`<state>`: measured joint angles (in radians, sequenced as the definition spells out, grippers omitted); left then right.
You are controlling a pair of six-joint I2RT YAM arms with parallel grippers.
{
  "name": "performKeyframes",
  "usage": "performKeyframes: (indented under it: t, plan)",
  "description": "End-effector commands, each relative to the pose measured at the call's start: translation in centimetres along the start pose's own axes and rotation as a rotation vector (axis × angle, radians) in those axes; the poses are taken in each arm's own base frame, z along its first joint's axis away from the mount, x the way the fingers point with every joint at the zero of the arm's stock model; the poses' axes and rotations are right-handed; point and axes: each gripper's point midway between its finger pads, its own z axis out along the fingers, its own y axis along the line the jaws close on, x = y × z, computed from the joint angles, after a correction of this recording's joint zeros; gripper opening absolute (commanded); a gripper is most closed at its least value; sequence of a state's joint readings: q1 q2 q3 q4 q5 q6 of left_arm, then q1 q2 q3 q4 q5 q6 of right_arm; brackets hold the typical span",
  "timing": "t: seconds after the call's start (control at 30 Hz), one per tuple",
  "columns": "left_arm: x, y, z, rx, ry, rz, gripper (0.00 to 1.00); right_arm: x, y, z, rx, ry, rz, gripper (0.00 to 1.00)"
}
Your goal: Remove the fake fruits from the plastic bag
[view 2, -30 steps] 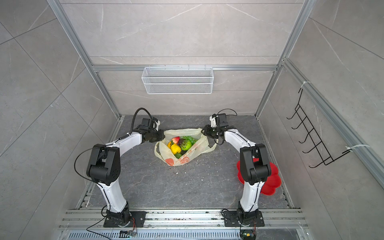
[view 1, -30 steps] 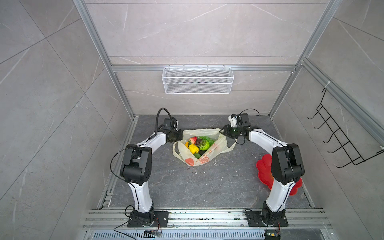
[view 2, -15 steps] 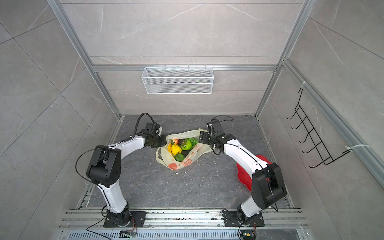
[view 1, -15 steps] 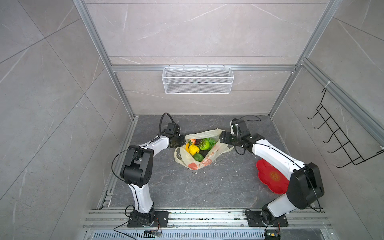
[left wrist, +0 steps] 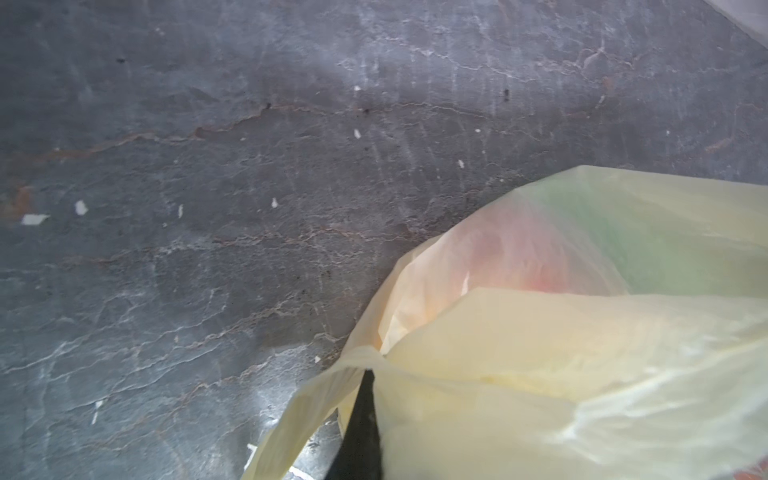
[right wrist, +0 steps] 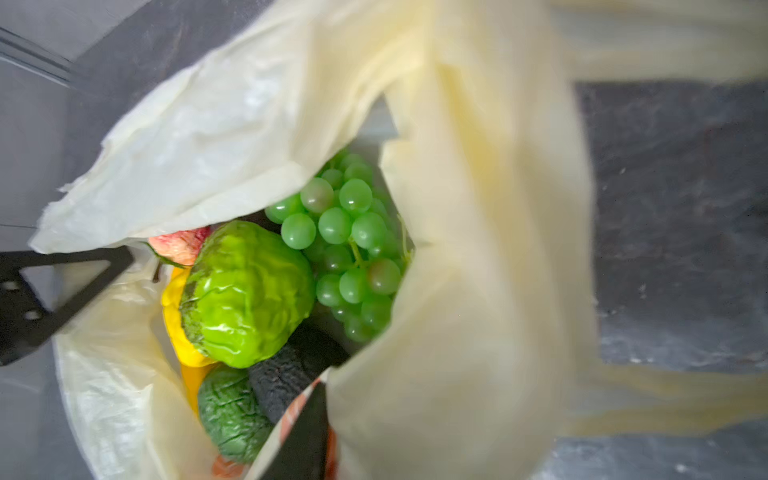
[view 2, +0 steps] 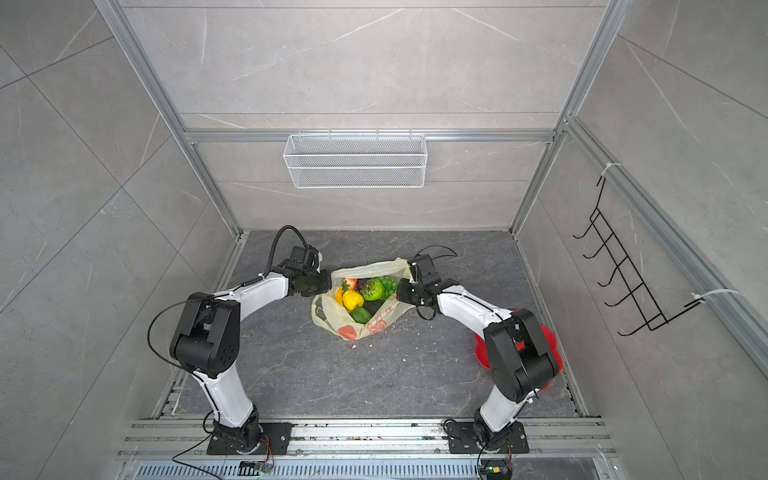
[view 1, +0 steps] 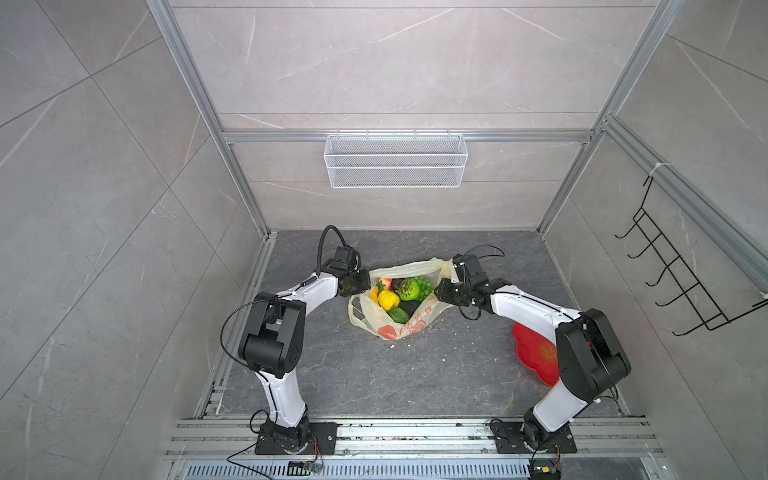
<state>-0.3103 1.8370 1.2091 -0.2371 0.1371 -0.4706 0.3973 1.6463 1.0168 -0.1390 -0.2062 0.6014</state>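
Two wrist views: right shows bare grapes, left only the plastic bag.

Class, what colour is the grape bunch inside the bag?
Light green; the grape bunch shows best in the right wrist view.

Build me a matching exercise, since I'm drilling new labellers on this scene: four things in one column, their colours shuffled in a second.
Things:
1. grape bunch
2. plate
3. wire basket
4. plastic bag

Colours:
a. white
b. pale yellow
c. green
d. red

Pairs: 1-c; 2-d; 3-a; 4-b
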Motion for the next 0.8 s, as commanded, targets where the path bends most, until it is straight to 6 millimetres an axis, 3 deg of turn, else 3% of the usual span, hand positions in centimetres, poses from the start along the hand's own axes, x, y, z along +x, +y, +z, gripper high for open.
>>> performKeyframes:
  t: [0.0,0.1,0.23,0.37,0.5,0.63,0.77]
  plan:
    - [-1.5,2.3,-1.3,-0.047,-0.063,-0.108,0.00,-0.7,-0.8,-1.4,-0.209,-0.034,0.102,0.07]
    - [-2.0,4.4,-1.2,-0.062,-0.077,-0.196,0.00,-0.4,-1.6,-2.0,-0.311,-0.056,0.122,0.00]
    - [-2.7,5.2,-1.3,-0.066,-0.093,-0.235,0.00,0.1,-1.7,-1.7,-0.394,-0.057,0.136,0.00]
    - [-3.5,3.4,-1.1,-0.014,-0.097,-0.191,0.00,0.4,-1.8,-0.3,-0.387,-0.038,0.152,0.00]
    - [-3.8,0.5,-0.5,0.012,-0.087,-0.085,0.00,0.4,-0.3,1.4,-0.384,-0.010,0.127,0.00]
    - [-4.6,0.2,0.2,0.006,-0.091,-0.070,0.00,-0.2,1.6,3.5,-0.380,0.006,0.098,0.00]
    - [-6.9,0.6,0.1,-0.025,-0.124,-0.054,0.00,-1.1,3.5,5.9,-0.375,0.016,0.067,0.00]
